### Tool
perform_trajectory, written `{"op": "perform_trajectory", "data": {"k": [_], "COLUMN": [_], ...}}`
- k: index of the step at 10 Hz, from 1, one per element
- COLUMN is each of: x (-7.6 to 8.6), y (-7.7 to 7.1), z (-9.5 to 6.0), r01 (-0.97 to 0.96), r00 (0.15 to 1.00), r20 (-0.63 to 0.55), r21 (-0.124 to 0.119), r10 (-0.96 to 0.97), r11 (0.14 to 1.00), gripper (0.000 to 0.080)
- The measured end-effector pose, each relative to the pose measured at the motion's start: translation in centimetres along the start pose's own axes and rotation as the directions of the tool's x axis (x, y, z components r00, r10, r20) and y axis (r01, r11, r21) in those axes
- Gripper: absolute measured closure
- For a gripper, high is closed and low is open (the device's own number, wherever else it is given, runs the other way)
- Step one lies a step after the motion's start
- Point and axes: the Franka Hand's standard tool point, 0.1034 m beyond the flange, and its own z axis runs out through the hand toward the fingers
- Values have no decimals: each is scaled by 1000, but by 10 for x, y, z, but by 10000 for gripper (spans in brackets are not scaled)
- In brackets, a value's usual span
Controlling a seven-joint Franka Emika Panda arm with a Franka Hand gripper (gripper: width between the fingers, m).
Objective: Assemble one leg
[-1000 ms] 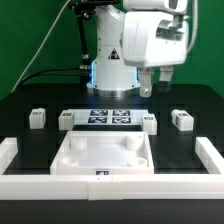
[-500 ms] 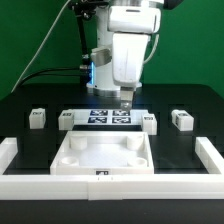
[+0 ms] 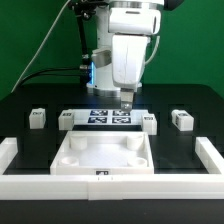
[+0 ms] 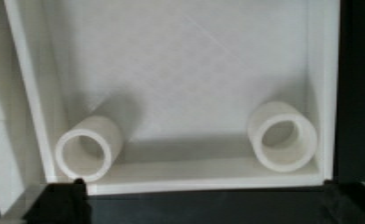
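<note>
Four small white legs with marker tags lie on the black table: two at the exterior view's left (image 3: 38, 118) (image 3: 66, 120) and two at its right (image 3: 149, 123) (image 3: 182, 120). None shows in the wrist view. My gripper (image 3: 126, 100) hangs over the white tray-like piece, in front of the inner two legs, and touches none of them. In the wrist view my gripper (image 4: 214, 205) is open and empty, its dark fingertips (image 4: 63, 200) far apart.
The large white tray-like piece (image 3: 70, 160) lies in front of the marker board; the wrist view shows its floor (image 4: 197, 80) and two round sockets (image 4: 94, 150) (image 4: 285, 137). A white rail (image 3: 8, 150) frames the table's sides and front.
The arm has swung from the exterior view's right to the middle and come down over the white tray-like piece. It has stayed still for the last half second.
</note>
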Motion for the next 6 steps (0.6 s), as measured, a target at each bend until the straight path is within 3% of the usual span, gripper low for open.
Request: {"op": "perform_trajectory", "data": {"k": [3, 6], "x": [-20, -15], "y": [-36, -56], "z": [34, 70], "r01": [50, 57], "r00": [999, 998], "r20": [-12, -18], "r21": [54, 148], "r10": [-50, -55], "r11": [997, 987], "gripper": [150, 150]}}
